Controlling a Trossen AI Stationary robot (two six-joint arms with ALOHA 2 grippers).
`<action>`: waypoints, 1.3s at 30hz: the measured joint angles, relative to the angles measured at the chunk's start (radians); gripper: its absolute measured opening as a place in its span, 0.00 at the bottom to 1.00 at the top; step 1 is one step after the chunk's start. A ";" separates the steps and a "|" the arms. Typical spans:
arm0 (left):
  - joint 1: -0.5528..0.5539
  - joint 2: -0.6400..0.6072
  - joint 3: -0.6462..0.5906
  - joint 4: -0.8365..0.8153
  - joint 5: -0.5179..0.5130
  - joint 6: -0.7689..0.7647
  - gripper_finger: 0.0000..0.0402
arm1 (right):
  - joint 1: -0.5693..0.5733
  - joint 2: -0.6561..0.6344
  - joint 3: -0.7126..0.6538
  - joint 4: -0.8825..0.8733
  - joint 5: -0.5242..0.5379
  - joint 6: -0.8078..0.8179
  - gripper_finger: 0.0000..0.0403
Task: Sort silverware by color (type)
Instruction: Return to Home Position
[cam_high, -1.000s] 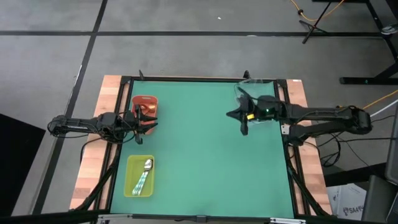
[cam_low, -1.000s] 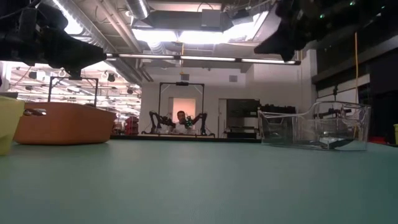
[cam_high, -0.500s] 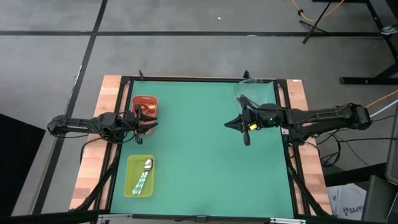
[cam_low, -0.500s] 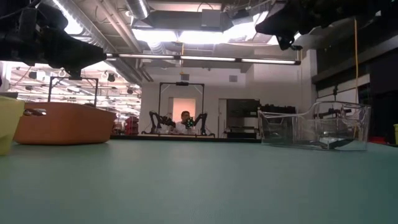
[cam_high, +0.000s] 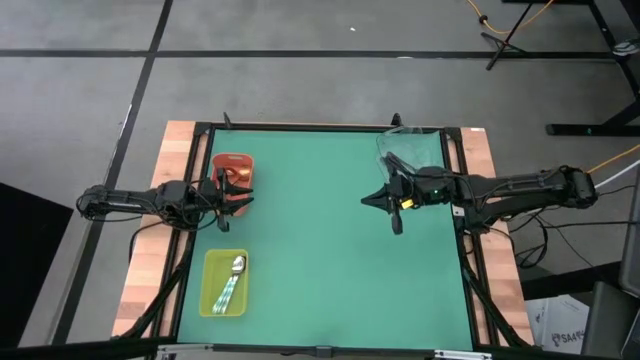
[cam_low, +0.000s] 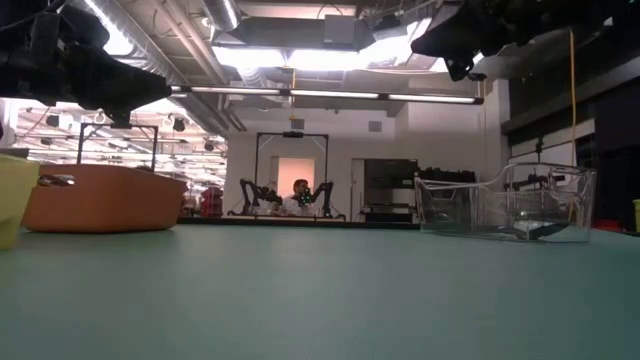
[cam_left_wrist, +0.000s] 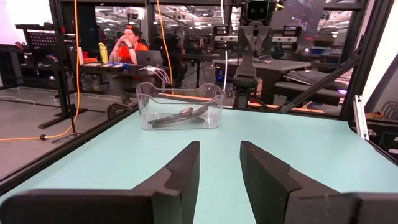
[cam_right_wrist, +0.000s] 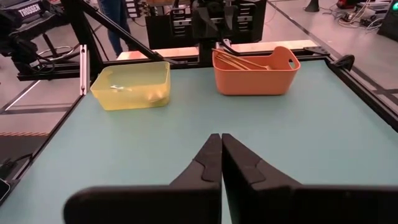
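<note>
Several gold spoons (cam_right_wrist: 239, 60) in orange bin (cam_right_wrist: 255, 81), right wrist view only

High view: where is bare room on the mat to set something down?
Bare: the middle and lower right of the green mat, from the yellow bin rightward. Crowded: the left edge, with the left gripper over the orange bin; the top-right corner, with the clear bin and right gripper.

Ceiling lights (cam_low: 300, 58) glare brightly in the low view. Seen from above, the table (cam_high: 320, 270) is evenly lit, shadows faint.
</note>
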 joint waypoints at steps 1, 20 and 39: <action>0.000 0.000 0.000 0.000 0.000 0.000 0.27 | 0.000 0.000 0.000 0.000 0.000 0.000 0.00; 0.000 0.000 0.000 0.000 0.000 0.000 0.27 | -0.001 -0.124 -0.004 -0.045 0.001 -0.050 0.00; 0.000 0.000 0.000 0.000 0.000 0.000 0.27 | -0.001 -0.391 -0.332 0.147 0.001 -0.060 0.00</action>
